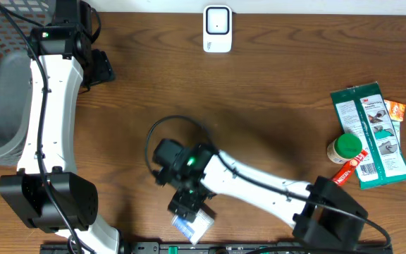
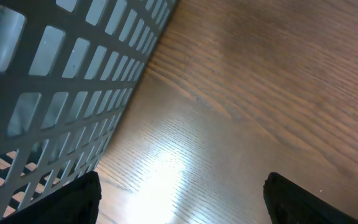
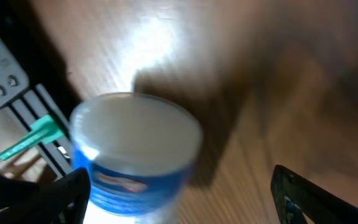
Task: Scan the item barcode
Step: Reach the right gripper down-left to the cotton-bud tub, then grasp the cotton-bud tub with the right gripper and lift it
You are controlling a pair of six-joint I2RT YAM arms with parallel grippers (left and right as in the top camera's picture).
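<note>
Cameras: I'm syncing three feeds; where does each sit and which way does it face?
Overhead: above the table, looking straight down; left arm and right arm show.
Left wrist: on the left arm, facing down past the left gripper at basket and wood.
Right wrist: on the right arm, facing down past the right gripper at the blue tub.
Shared: overhead and right wrist both show the tub.

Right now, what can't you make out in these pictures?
Barcode on the blue-and-white container: right wrist view, blurred, label unreadable.
Same container, overhead: partly hidden under the right gripper.
Inside the basket: left wrist view, cut off by the frame edge.
Print on the green packet: overhead, too small.
</note>
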